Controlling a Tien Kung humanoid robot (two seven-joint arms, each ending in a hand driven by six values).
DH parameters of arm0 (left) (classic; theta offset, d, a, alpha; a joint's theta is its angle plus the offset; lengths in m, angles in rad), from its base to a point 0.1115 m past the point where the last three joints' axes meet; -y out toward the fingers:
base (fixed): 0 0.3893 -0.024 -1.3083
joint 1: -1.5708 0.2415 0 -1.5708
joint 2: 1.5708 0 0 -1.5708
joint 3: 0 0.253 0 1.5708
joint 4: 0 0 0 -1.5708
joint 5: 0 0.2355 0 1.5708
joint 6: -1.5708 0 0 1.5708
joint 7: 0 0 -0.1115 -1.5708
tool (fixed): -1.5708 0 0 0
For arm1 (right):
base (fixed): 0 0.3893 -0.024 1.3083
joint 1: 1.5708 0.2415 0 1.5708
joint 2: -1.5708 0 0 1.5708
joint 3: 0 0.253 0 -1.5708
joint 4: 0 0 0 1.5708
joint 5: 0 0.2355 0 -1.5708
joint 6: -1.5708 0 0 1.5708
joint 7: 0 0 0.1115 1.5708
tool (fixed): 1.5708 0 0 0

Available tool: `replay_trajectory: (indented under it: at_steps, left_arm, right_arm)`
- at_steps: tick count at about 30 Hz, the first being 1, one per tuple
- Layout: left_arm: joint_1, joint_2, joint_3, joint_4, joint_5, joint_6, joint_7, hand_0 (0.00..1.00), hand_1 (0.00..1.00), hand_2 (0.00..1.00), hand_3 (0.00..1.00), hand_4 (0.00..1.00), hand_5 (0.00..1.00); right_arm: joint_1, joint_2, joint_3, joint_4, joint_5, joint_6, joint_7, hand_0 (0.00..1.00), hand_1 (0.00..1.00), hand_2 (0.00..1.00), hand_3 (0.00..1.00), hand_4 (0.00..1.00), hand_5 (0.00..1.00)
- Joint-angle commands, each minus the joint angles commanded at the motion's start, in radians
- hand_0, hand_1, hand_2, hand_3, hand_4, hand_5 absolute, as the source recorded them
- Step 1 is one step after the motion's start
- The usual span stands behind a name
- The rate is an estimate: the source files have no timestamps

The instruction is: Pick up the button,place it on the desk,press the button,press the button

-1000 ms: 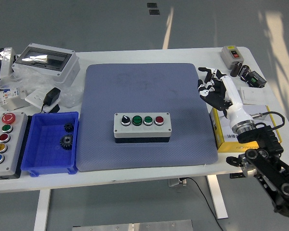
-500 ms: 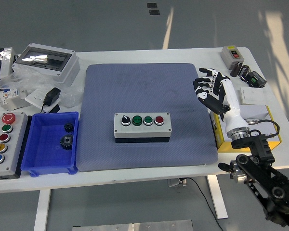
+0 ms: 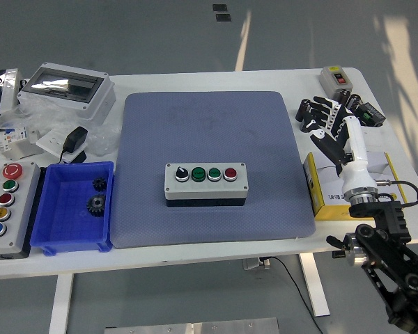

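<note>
At far left, a five-button control box [image 3: 7,209] sits beside a blue bin [image 3: 59,233] holding two gears [image 3: 97,197]. On the blue mat [image 3: 209,125] near the table's middle lies the button box [image 3: 207,182], its long axis running left to right, with four controls in a row on top. The right hand [image 3: 326,118] hovers off the mat's right edge, fingers spread and holding nothing. The button box lies to its left and nearer the table's front edge. No left hand shows, so the right is the one placed to reach.
</note>
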Motion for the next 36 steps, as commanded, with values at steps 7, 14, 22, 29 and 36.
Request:
replay_trajectory:
  at_steps: [7, 14, 22, 29, 36]
  left_arm:
    - [-0.001, 0.007, 0.010, 0.000, -0.011, 0.000, -0.003, 0.624, 0.584, 0.550, 0.601, 0.599, 0.187]
    - [0.002, 0.005, 0.015, 0.000, -0.019, 0.000, -0.001, 0.624, 0.585, 0.551, 0.602, 0.602, 0.189]
    - [0.001, 0.008, 0.021, 0.000, -0.029, 0.002, -0.001, 0.626, 0.588, 0.551, 0.603, 0.603, 0.189]
    - [0.000, 0.007, 0.025, 0.000, -0.042, 0.004, -0.003, 0.626, 0.591, 0.554, 0.604, 0.606, 0.191]
    - [0.004, 0.004, 0.026, 0.000, -0.050, 0.006, -0.005, 0.626, 0.592, 0.555, 0.605, 0.607, 0.192]
  right_arm:
    - [0.002, -0.004, 0.018, 0.002, 0.042, 0.015, 0.018, 0.765, 0.765, 0.758, 0.719, 0.763, 0.423]
    - [0.003, -0.007, 0.031, 0.004, 0.066, 0.029, 0.024, 0.778, 0.772, 0.763, 0.722, 0.766, 0.437]
    - [0.009, -0.014, 0.029, -0.004, 0.098, 0.037, 0.030, 0.788, 0.785, 0.777, 0.729, 0.767, 0.447]
    - [0.014, -0.018, 0.038, -0.005, 0.115, 0.043, 0.034, 0.802, 0.797, 0.787, 0.739, 0.764, 0.476]
    - [0.022, -0.030, 0.045, 0.004, 0.124, 0.052, 0.030, 0.803, 0.814, 0.786, 0.739, 0.762, 0.476]
